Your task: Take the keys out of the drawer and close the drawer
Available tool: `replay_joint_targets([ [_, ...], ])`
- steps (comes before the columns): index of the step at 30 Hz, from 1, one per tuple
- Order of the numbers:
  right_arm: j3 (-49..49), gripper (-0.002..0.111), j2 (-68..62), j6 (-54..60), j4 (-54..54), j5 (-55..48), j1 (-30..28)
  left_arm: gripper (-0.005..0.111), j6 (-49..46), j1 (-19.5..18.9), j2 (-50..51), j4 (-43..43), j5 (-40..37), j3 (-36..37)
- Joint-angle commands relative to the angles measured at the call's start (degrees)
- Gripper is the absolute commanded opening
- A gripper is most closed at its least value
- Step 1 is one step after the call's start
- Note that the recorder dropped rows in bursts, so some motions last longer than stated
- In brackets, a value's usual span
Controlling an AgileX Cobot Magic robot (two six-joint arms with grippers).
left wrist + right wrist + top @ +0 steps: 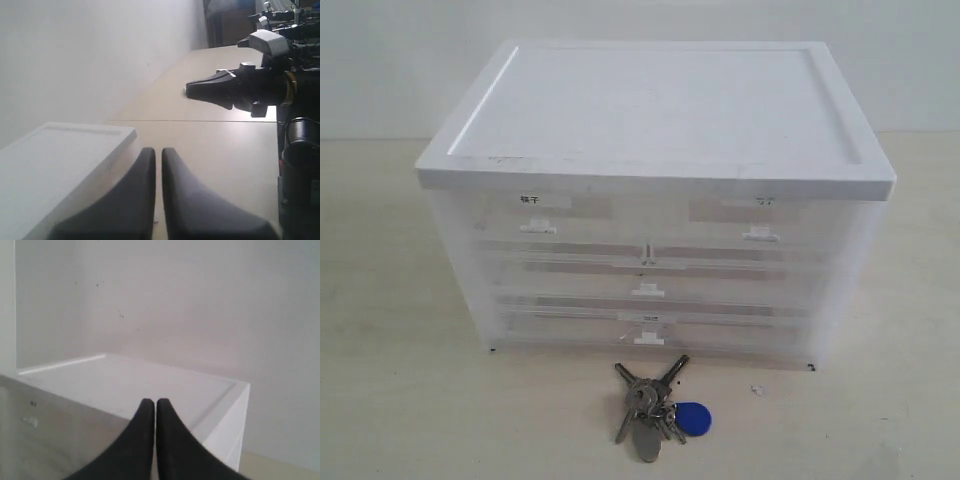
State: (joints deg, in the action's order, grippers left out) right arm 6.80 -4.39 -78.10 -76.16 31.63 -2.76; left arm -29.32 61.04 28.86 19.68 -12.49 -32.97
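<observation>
The keys (655, 410), silver on a ring with a round blue fob (692, 419), lie on the table just in front of the cabinet. The drawer (545, 222) is the upper left half-width one, with a white tab handle (538, 227) and a label bearing two black characters (530, 199); it sits pushed in flush. Neither gripper shows in the exterior view. My left gripper (158, 152) is shut and empty, beside the cabinet's white top (55, 160). My right gripper (152, 402) is shut and empty, pointing toward a corner of the cabinet top (130, 380).
The translucent cabinet (655, 265) has a white lid (655, 110), a second half-width drawer (760, 225) and full-width drawers (647, 285) below, all pushed in. The left wrist view shows the right arm (235, 87) over the beige table (215, 145). A wall stands behind.
</observation>
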Motion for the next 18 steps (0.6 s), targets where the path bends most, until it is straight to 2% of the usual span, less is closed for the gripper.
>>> replay_joint_targets([
  [1, 0.9, 0.000, 4.4, -9.9, -6.9, -4.5, 0.4, 0.005, 1.4, 0.2, -0.4, 0.9, 0.4, 0.6],
  [8, 0.5, 0.000, 4.4, -12.1, -9.7, -9.0, 0.4, 0.005, 1.4, 0.2, -0.3, 0.9, 1.0, 2.6],
  [18, 0.5, 0.000, 4.4, -13.7, -9.7, -8.5, 0.4, 0.005, 1.4, 0.2, -0.3, 0.9, 0.5, 2.7],
])
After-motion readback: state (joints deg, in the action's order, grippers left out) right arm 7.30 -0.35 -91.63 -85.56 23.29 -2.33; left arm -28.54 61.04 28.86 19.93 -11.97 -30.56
